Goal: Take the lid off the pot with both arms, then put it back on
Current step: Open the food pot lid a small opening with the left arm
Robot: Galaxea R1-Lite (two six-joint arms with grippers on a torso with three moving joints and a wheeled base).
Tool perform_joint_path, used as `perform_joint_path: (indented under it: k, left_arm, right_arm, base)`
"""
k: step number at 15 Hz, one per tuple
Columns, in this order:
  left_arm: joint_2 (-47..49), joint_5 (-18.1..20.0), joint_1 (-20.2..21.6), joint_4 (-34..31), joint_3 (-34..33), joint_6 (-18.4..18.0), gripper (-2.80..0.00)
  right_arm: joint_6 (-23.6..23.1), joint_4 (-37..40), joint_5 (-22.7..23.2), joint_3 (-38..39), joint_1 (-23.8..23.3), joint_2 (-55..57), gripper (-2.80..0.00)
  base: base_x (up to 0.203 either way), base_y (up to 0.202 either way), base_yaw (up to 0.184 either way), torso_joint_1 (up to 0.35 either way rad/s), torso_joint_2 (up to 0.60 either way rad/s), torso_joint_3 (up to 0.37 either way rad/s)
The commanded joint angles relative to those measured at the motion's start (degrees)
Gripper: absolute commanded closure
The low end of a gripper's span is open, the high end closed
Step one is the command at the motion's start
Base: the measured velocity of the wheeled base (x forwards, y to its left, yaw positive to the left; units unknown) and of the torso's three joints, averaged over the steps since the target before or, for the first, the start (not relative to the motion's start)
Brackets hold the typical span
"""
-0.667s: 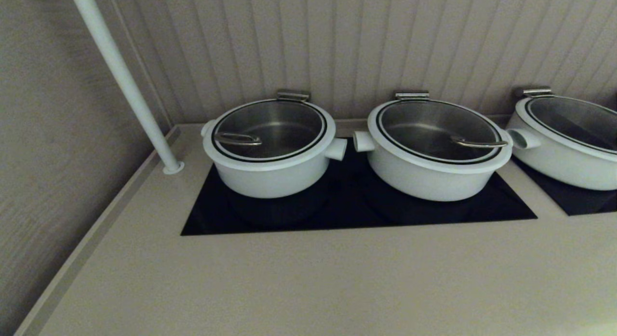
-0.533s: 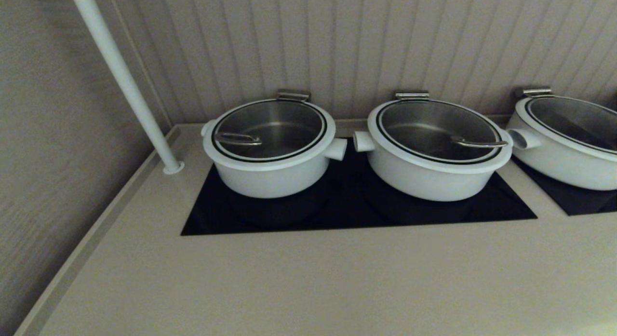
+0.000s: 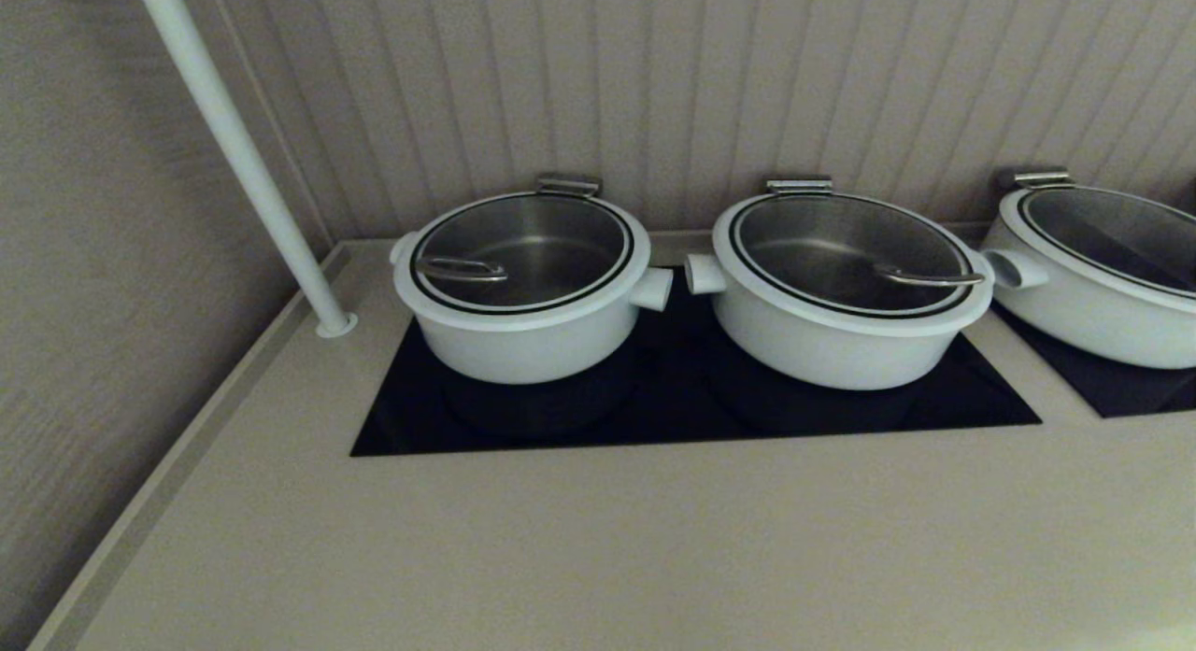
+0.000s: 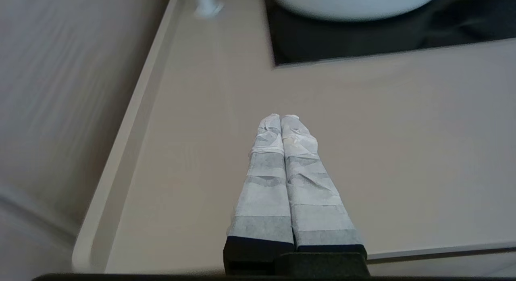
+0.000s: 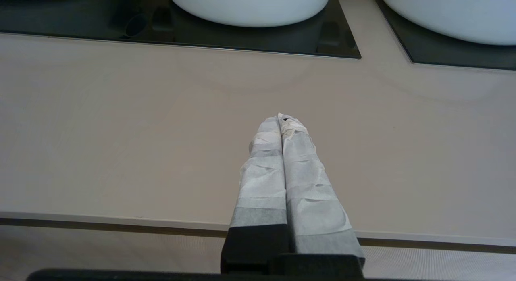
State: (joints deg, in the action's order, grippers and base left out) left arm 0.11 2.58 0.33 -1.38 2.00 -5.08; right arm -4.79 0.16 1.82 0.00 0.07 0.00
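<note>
Three white pots stand on black cooktops against the back wall: a left pot [image 3: 523,338], a middle pot [image 3: 822,347] and a right pot [image 3: 1093,315] cut off by the frame edge. Each carries a glass lid; the left lid [image 3: 533,240] and the middle lid [image 3: 841,245] have metal handles. Neither gripper shows in the head view. My left gripper [image 4: 281,116] is shut and empty above the counter near its front left corner. My right gripper [image 5: 281,116] is shut and empty above the counter's front edge, short of the middle pot [image 5: 250,7].
A white pole [image 3: 238,151] rises from the counter at the back left, beside the left pot. A raised lip [image 3: 159,502] runs along the counter's left side. The beige counter [image 3: 607,548] stretches from the black cooktop [image 3: 673,417] to the front edge.
</note>
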Motion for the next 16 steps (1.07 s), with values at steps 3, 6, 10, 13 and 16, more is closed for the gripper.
perform_joint_path:
  k: [3,6,10,13,16]
  left_arm:
    - [4.24,4.44,0.02,-0.2,6.04,-0.35,0.0]
    - [13.03,4.81,-0.59,0.01,11.7,-0.48,0.0]
    - [25.96,4.89,-4.92,0.76,19.35,-1.1,0.0]
    - [35.26,4.94,-7.22,8.47,21.42,-1.38,0.0]
    - [43.25,4.94,-10.13,13.53,24.18,-1.48,0.0]
  right_arm:
    - [-0.22,0.02,0.03,0.0,0.01,0.09,0.0]
    - [-0.13,0.02,0.03,0.0,0.01,0.09,0.0]
    - [-0.22,0.02,0.03,0.0,0.01,0.09,0.0]
    - [-0.13,0.02,0.03,0.0,0.01,0.09,0.0]
    - [-0.3,-0.07,0.03,0.0,0.01,0.09,0.0]
  base:
    - [0.0,0.0,0.0,0.0,0.0,0.0]
    - [0.0,0.0,0.0,0.0,0.0,0.0]
    - [0.0,0.0,0.0,0.0,0.0,0.0]
    - [0.0,0.0,0.0,0.0,0.0,0.0]
    - [0.0,0.0,0.0,0.0,0.0,0.0]
